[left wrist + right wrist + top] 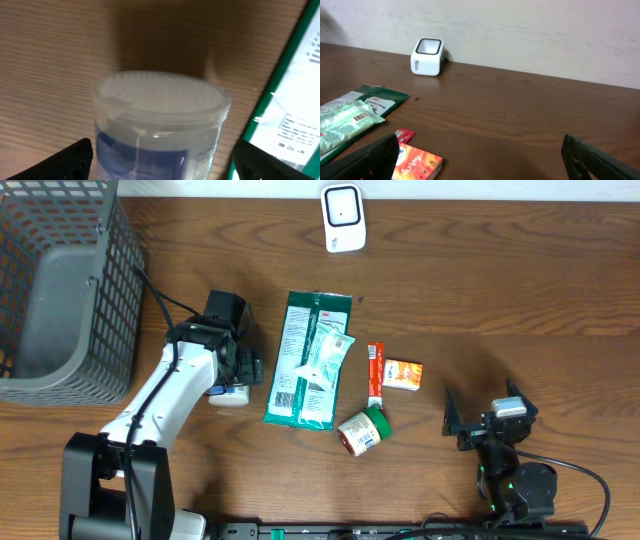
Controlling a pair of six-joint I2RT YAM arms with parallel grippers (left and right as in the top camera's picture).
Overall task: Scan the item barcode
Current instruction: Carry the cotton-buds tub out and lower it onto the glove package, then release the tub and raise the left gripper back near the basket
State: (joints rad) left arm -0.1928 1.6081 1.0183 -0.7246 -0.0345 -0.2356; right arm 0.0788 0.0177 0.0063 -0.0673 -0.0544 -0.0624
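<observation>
Over the table, seen from above, your left gripper [235, 378] is left of the middle, set over a small clear tub [230, 393] with a blue label. The tub lies on the wood just left of a long green packet [288, 365]. A smaller white and green sachet [327, 360] lies across that packet. Right of it are a red stick [375, 372], an orange box [403, 373] and, nearer, a jar [362, 431] with a green lid. The white scanner [342, 218] stands at the far edge, well apart from the tub. A grey basket [115, 300] fills the far left corner. Your right gripper [462, 420] is at the near right, away from everything.

From the left wrist, the tub's ribbed lid fills the middle. Your fingers [70, 160] show at both lower corners, spread to either side of the tub. Bare table shows between the right one and the tub's wall, so nothing is clamped. The green packet's edge runs along the right.

From the right wrist, your fingers [370, 160] stand wide apart and hold nothing. Beyond them the scanner stands far left by the wall, and the packet, stick and box lie at the near left.
</observation>
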